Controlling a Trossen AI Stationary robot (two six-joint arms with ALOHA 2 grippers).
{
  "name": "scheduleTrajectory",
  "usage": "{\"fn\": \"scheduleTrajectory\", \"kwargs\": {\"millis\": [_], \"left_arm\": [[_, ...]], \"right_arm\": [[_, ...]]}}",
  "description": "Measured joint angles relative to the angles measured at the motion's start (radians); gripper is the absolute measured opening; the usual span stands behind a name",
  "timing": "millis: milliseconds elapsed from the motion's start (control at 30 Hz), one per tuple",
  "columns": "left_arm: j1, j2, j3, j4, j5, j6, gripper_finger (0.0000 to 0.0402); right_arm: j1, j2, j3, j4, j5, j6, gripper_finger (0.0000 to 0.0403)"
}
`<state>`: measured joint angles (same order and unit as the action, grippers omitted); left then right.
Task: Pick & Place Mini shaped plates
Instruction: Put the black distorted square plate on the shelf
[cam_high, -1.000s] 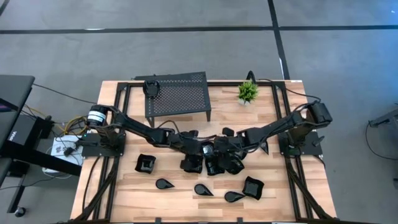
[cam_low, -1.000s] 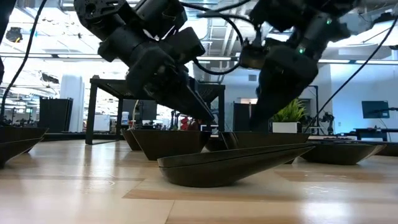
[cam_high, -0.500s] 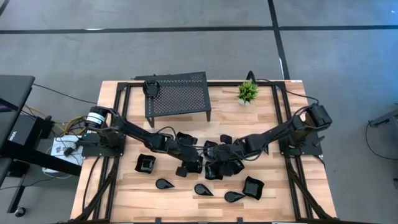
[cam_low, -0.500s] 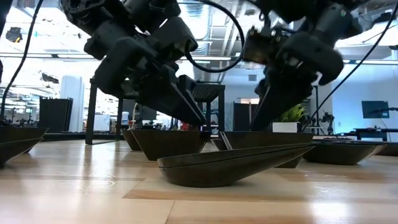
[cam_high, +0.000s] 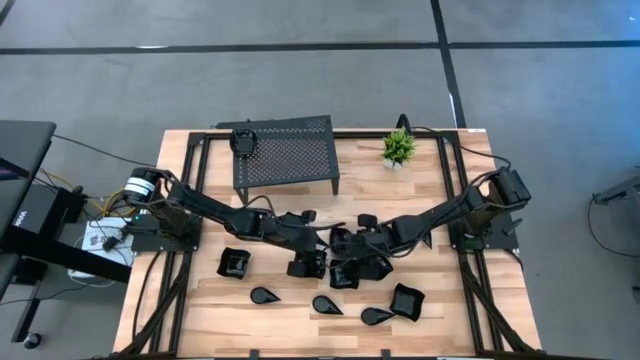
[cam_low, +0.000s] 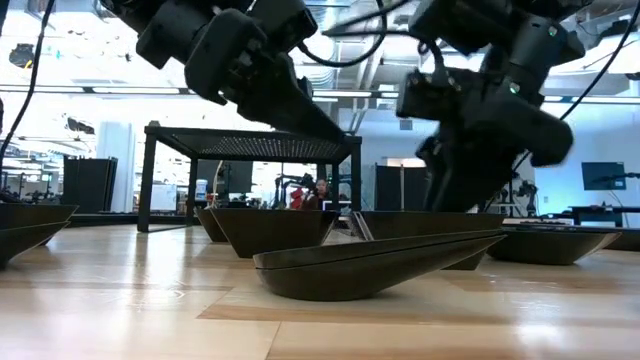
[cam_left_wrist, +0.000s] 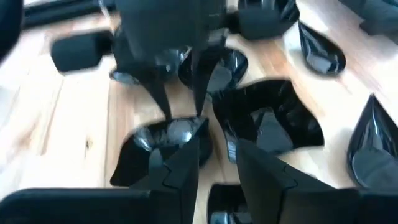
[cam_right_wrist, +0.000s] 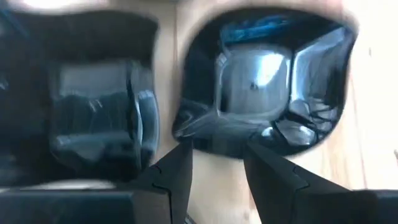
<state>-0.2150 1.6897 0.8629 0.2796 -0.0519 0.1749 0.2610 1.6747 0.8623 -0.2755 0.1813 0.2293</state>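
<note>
From above, my left claw (cam_high: 305, 262) and my right claw (cam_high: 346, 270) meet over the heap of tiny glossy black shaped plates (cam_high: 362, 250) mid-desk, almost nose to nose, so the plain risk is the two knocking together or nudging a neighbouring dish off its place. More plates lie apart toward the front edge: a wavy-edged square black dish (cam_high: 233, 263) and a row of black teardrop dishes (cam_high: 327, 304). At desk height, a shallow black teardrop plate (cam_low: 370, 270) fills the foreground and both arms hang above the pile behind it; these low, sloping rims look slippery (a judgement, not a thing seen), and a pinch on the edge could squirt one away. Through my left wrist, my fingers (cam_left_wrist: 180, 171) stand apart, holding nothing, over a roundish black dish (cam_left_wrist: 155, 146) beside a squarish one (cam_left_wrist: 273, 124). Through my right wrist, the fingers (cam_right_wrist: 273, 171) also stand apart and empty, just short of the rim of a glossy wavy-edged dish (cam_right_wrist: 267, 81); closing there might catch two stacked plates at once. The pale wooden plank desk (cam_high: 200, 310) carries a black perforated metal stand (cam_high: 285, 150) and a small green potted plant (cam_high: 398, 147) at the back; beyond is a bright open workroom with grey floor.
</note>
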Motion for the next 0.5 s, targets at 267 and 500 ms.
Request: {"fn": "scheduleTrajectory", "kwargs": {"millis": [267, 500], "left_arm": [[0.0, -0.001, 0.0, -0.003, 0.0, 0.0, 0.0109], [0.0, 0.0, 0.0, -0.003, 0.0, 0.0, 0.0109]], "right_arm": [[-0.057, 0.0, 0.0, 0.025, 0.0, -0.126, 0.0131], [-0.059, 0.0, 0.0, 0.045, -0.02, -0.135, 0.0121]]}}
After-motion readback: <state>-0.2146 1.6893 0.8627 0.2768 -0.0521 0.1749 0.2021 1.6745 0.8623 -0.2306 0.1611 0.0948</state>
